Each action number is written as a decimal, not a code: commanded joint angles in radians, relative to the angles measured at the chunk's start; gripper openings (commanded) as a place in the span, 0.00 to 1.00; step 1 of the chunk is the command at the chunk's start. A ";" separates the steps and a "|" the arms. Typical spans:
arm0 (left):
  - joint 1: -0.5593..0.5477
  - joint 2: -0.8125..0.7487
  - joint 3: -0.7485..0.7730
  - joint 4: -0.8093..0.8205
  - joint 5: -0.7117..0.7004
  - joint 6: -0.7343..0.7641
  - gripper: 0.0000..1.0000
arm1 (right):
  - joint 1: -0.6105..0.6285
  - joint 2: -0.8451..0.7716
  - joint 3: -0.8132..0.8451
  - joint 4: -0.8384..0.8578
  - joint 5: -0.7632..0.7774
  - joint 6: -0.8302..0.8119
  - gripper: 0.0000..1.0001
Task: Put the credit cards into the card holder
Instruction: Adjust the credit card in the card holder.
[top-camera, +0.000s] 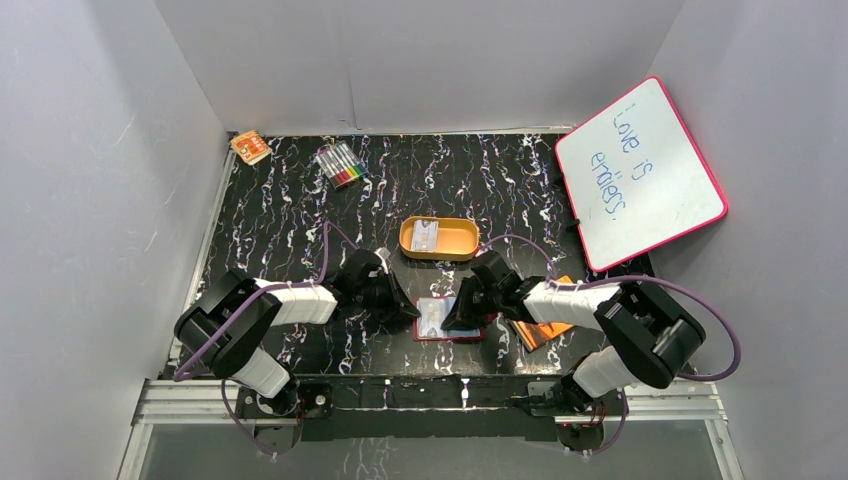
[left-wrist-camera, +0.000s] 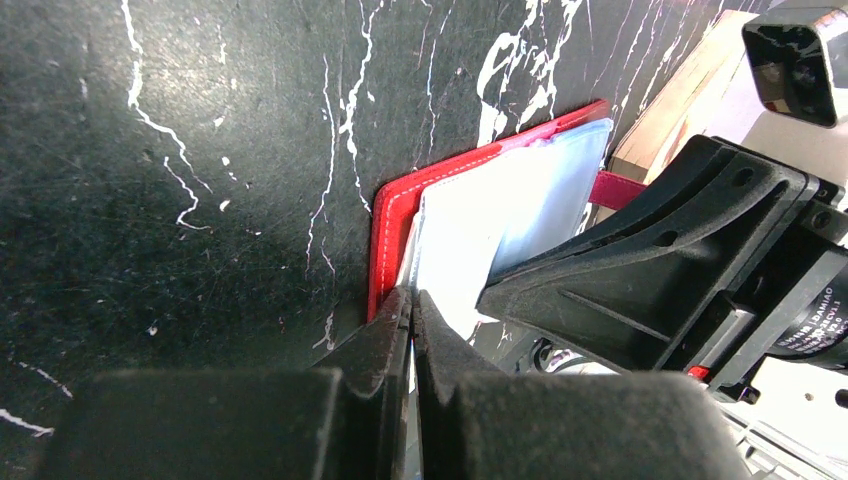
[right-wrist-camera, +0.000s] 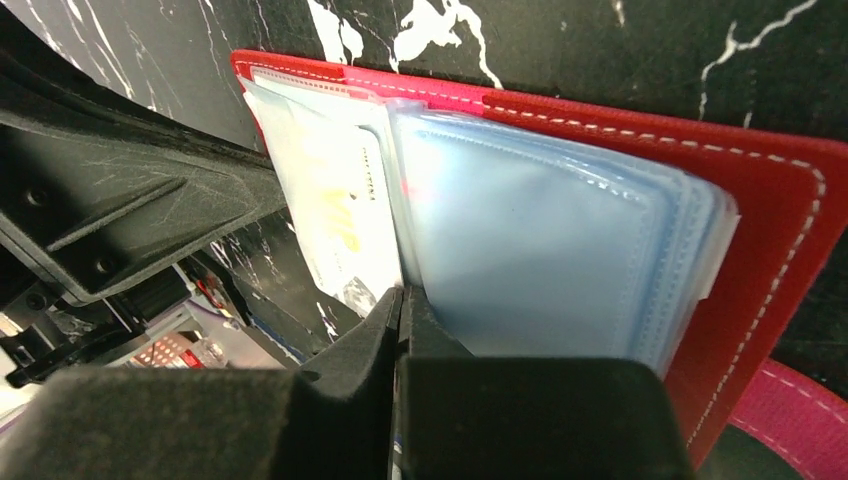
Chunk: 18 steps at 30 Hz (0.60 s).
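The card holder (top-camera: 447, 320) lies open on the black mat near the front, red with pale bluish pockets (right-wrist-camera: 540, 220). A pale credit card (right-wrist-camera: 335, 215) with yellowish print lies in its left side; it also shows in the left wrist view (left-wrist-camera: 455, 245). A second credit card (top-camera: 425, 236) lies in the orange oval tin (top-camera: 455, 242). My left gripper (left-wrist-camera: 412, 300) is shut on a thin pale edge at the holder's left side, beside the red cover (left-wrist-camera: 385, 235). My right gripper (right-wrist-camera: 402, 300) is shut on a thin pocket leaf at the seam between card and pocket stack.
The orange booklet (top-camera: 535, 328) lies under my right arm. A pink-framed whiteboard (top-camera: 640, 170) leans at the right wall. Markers (top-camera: 340, 163) and a small orange box (top-camera: 250, 147) lie at the back. The two grippers (top-camera: 410, 312) (top-camera: 462, 310) stand close together over the holder.
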 joint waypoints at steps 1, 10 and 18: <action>-0.007 0.019 -0.042 -0.150 -0.070 0.037 0.00 | -0.010 -0.034 -0.039 0.093 -0.014 0.038 0.11; -0.007 0.020 -0.047 -0.182 -0.104 0.037 0.00 | -0.013 0.007 -0.058 0.108 -0.026 0.050 0.35; -0.006 0.042 -0.045 -0.182 -0.100 0.035 0.00 | -0.016 0.007 -0.114 0.257 -0.068 0.103 0.17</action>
